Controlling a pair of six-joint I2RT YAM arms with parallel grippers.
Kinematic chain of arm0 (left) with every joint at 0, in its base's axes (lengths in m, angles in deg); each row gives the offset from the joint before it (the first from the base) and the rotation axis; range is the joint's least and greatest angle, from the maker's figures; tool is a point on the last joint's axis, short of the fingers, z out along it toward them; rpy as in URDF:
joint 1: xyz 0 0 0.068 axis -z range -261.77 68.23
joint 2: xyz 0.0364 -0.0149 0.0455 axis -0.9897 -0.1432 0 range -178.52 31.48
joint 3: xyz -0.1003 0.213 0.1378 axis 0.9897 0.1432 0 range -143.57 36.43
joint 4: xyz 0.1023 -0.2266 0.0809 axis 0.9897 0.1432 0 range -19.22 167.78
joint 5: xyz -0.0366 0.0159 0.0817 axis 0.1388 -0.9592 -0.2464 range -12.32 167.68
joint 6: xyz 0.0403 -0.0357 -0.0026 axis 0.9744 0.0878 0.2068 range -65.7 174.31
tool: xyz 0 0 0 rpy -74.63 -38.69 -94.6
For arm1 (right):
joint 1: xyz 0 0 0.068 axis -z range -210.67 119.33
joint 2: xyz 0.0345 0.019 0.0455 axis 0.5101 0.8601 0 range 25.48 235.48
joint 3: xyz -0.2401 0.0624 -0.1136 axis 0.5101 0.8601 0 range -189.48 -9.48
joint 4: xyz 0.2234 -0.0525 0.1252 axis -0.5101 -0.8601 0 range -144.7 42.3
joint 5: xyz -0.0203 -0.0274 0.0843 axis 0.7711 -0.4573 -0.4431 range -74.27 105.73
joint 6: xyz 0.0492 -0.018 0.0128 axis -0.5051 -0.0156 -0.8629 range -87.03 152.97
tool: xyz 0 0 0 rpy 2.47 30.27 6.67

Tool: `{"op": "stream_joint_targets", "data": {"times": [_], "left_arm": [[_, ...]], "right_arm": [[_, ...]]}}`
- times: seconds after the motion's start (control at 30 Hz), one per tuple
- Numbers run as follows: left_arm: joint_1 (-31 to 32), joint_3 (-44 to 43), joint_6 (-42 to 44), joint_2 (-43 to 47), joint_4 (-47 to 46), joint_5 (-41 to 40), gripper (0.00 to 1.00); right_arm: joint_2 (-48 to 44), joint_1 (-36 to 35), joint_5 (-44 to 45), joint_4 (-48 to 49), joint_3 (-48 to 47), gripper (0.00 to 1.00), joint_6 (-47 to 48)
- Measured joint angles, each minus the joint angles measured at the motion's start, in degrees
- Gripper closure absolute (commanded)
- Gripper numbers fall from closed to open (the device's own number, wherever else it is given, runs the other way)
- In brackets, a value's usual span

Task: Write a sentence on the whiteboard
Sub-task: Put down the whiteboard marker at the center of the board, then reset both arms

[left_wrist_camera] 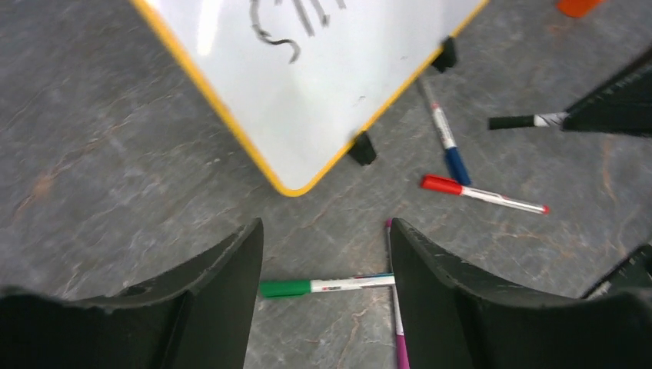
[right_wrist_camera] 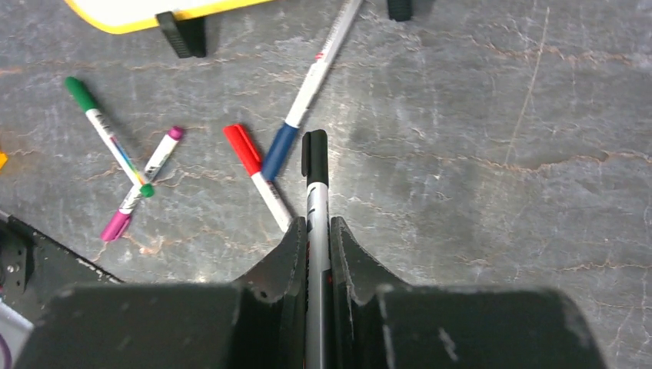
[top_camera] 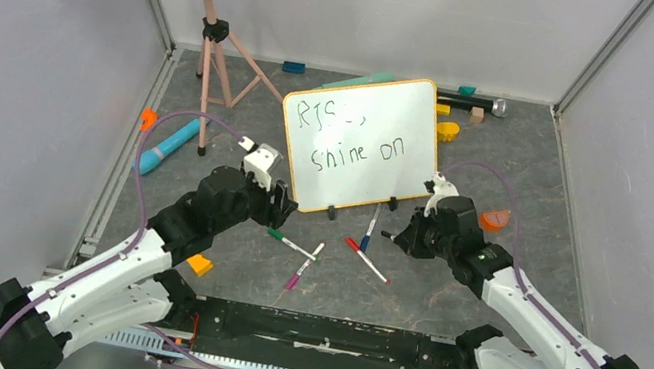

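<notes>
- Whiteboard [top_camera: 365,189], top external view: handwritten sentence [top_camera: 340,154] in dark marker, set in two lines.
- Upper line: three capitals reading "RIS" or "RJS", middle letter uncertain. Two small marks follow and are not legible.
- Lower line: reads "shine on" in lower case.
- Whiteboard [left_wrist_camera: 338,92], left wrist view: only the lower strokes of the writing show, not legible.
- Green marker [left_wrist_camera: 327,285] and blue marker [right_wrist_camera: 311,88]: printed barrel labels are visible but too small to read.
- Black marker [right_wrist_camera: 316,204]: no readable print on the barrel.
</notes>
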Motion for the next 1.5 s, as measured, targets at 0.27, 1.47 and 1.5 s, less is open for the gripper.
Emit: {"op": "stream_joint_targets", "data": {"times": [0.27, 1.47, 1.5], "left_arm": [[-4.26, 0.37, -6.47, 0.83, 3.13, -7.65, 0.13], [-15.06, 25.42, 11.21, -6.80, -41.05, -25.88, 0.08], [-16.44, 25.59, 11.23, -9.20, -42.95, -25.05, 0.10]], "right_arm": [[0.26, 2.89, -2.91, 5.75, 6.82, 0.26, -2.64], [-15.04, 14.53, 42.07, 62.45, 32.63, 0.02, 32.35], [-12.50, 14.53, 41.62, 66.05, 32.63, 0.02, 33.11]]}}
